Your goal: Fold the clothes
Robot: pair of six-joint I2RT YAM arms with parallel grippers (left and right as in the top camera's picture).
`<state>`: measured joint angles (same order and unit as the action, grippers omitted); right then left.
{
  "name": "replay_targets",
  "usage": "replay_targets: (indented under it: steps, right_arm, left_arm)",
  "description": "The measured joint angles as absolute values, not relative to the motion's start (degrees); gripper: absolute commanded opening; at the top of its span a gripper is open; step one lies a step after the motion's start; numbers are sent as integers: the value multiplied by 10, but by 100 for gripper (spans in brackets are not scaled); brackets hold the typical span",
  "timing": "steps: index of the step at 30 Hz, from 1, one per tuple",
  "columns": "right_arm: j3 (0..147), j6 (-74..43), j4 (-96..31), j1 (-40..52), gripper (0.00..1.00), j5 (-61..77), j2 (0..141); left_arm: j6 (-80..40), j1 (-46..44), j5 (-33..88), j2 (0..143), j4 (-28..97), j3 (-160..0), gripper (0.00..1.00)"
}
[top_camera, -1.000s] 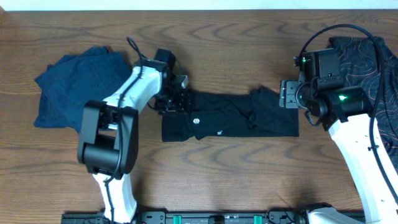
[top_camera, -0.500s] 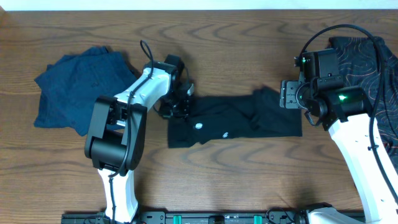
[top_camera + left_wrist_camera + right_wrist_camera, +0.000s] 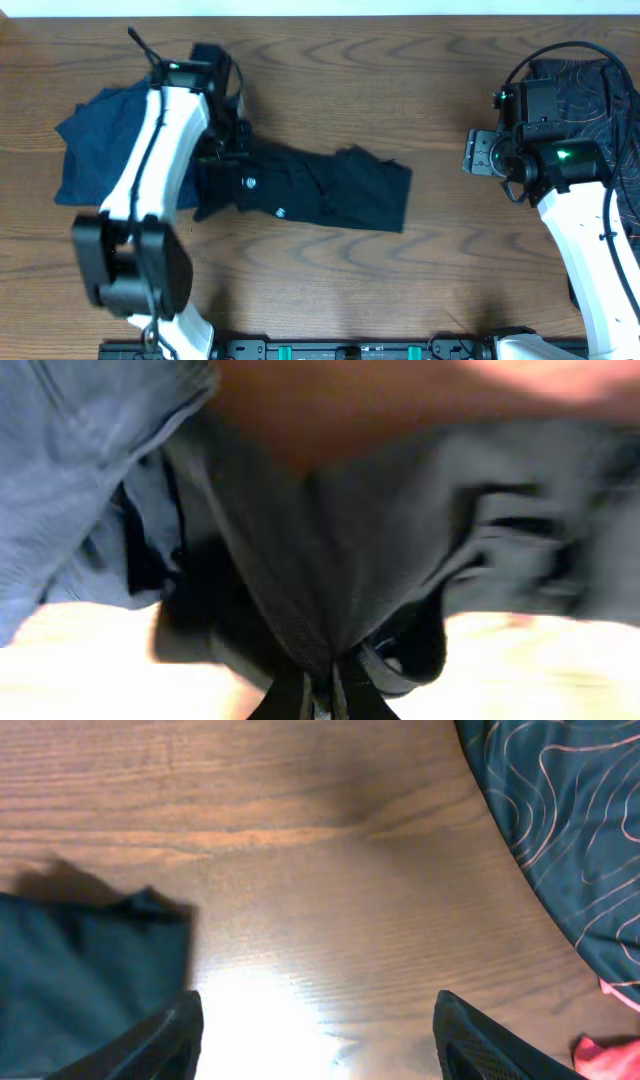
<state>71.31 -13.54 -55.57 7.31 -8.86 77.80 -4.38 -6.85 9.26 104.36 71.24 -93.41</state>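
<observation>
Pinching the black garment (image 3: 320,190) at its 9 o'clock end, the left hand (image 3: 320,698) has its length trailing toward 4 o'clock along the tabletop (image 3: 400,60); the right hand (image 3: 478,156), spread wide and empty, hovers well apart at 3 o'clock.

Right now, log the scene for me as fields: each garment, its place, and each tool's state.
black garment: mid-table, bunched, lying at a slant
blue garment: far left, crumpled heap
patterned garment: far right, back corner
left tool: shut on black garment at its left end
right tool: open, empty, above bare table
</observation>
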Motion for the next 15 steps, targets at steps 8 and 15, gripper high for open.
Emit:
replay_targets:
  steps: [8, 15]
  right_arm:
    - [713, -136, -560, 73, 72, -89, 789]
    - [713, -136, -566, 73, 72, -89, 790]
  left_arm:
    - [-80, -206, 125, 1000, 699, -961, 6]
    - [-125, -356, 127, 1040, 641, -961, 6]
